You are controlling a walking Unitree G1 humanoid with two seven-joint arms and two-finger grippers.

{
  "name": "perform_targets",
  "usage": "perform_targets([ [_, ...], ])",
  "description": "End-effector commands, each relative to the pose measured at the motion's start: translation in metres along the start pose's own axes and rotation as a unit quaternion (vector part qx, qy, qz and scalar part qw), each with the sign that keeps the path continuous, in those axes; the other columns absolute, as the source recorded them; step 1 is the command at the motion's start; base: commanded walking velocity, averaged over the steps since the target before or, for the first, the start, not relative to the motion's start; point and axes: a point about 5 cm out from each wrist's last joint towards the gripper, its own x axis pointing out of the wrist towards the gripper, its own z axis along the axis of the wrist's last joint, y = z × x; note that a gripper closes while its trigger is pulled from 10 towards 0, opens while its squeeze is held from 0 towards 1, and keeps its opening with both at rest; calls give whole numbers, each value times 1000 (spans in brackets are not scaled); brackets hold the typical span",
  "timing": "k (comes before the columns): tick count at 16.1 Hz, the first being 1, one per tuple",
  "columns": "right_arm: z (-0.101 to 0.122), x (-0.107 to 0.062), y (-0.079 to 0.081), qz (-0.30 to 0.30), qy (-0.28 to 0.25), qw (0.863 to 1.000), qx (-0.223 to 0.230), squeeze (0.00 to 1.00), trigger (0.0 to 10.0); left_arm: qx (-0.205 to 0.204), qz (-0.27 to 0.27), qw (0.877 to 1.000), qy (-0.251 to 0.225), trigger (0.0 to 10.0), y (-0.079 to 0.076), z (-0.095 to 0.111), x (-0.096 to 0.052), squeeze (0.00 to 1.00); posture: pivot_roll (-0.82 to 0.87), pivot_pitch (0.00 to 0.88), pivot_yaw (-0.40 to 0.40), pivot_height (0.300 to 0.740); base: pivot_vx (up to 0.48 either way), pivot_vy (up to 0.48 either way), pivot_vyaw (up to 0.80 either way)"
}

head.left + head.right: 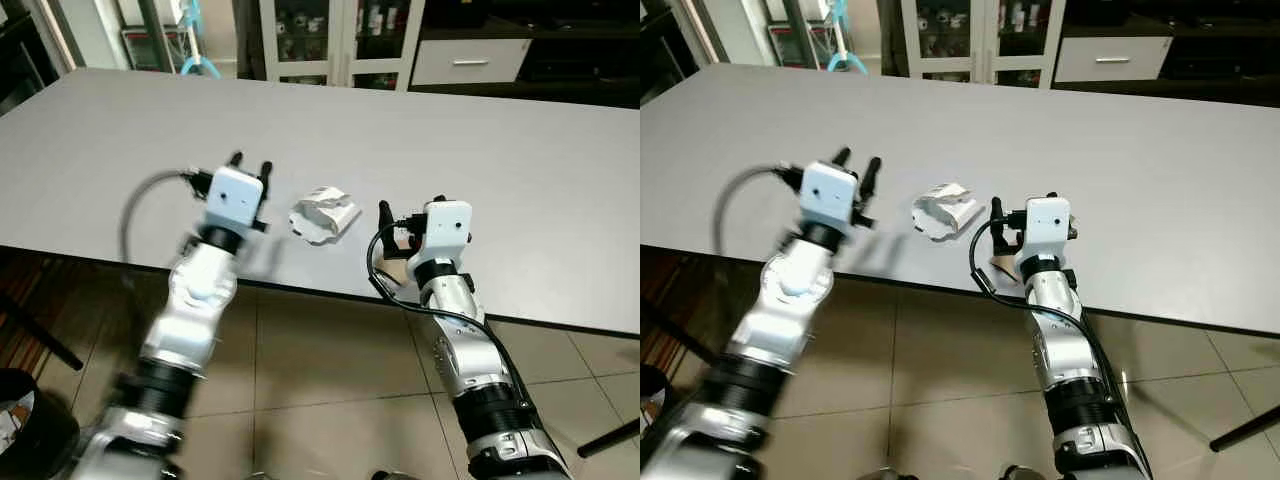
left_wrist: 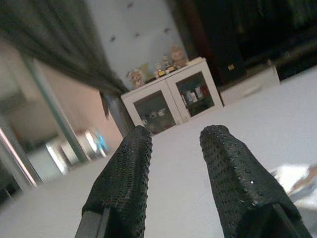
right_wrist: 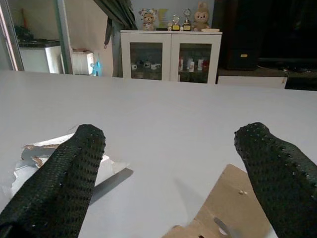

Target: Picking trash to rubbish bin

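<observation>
A crumpled white paper wrapper (image 1: 323,214) is seen lying on the grey desk (image 1: 520,160) near its front edge; a brown cardboard scrap (image 3: 233,208) lies flat just beside it.

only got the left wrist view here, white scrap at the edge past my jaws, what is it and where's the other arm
Observer: It's a crumpled white paper on the grey table, lying between both grippers.
Operator: right side free?
Observer: The right gripper has its jaws open over a brown cardboard scrap at the table's near edge.
Operator: bin anywhere?
Observer: A black bin stands on the floor at the robot's left, below the table.
</observation>
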Motion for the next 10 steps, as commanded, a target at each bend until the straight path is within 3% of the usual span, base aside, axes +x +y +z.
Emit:
perform_targets([
  [1,0,-1,-1,-3,-1,1000,1,0,10000,20,-24,1000,3,10000,0,-1,1,0,-39,77,34,740,0,0,0],
  [4,-1,-2,0,-1,2,1000,3,0,10000,55,-39,997,29,10000,2,-14,-4,0,-39,88,31,740,0,0,0],
  [10,-2,-4,-1,-4,5,1000,2,0,10000,75,-75,994,31,10000,-16,-17,-9,0,-42,109,29,740,287,0,0],
])
